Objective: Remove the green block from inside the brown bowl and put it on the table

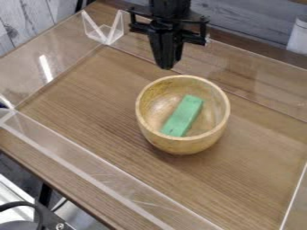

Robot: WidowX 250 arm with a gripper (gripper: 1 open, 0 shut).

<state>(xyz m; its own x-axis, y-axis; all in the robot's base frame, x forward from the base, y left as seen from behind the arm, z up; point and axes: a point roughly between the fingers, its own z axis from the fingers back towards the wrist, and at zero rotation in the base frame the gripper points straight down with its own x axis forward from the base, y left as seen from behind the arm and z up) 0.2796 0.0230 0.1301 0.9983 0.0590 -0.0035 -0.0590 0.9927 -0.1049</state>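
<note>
The green block (184, 116) lies flat inside the brown bowl (150, 131), slanting from lower left to upper right, with nothing touching it. The bowl sits on the wood-grain table (84, 108), a little right of centre. My gripper (167, 63) hangs well above the bowl's far rim, pointing straight down. Its black fingers are shut together with nothing between them.
Low clear acrylic walls (72, 171) edge the table on all sides. A small clear acrylic piece (104, 29) stands at the far left corner. Bare tabletop lies left of and in front of the bowl.
</note>
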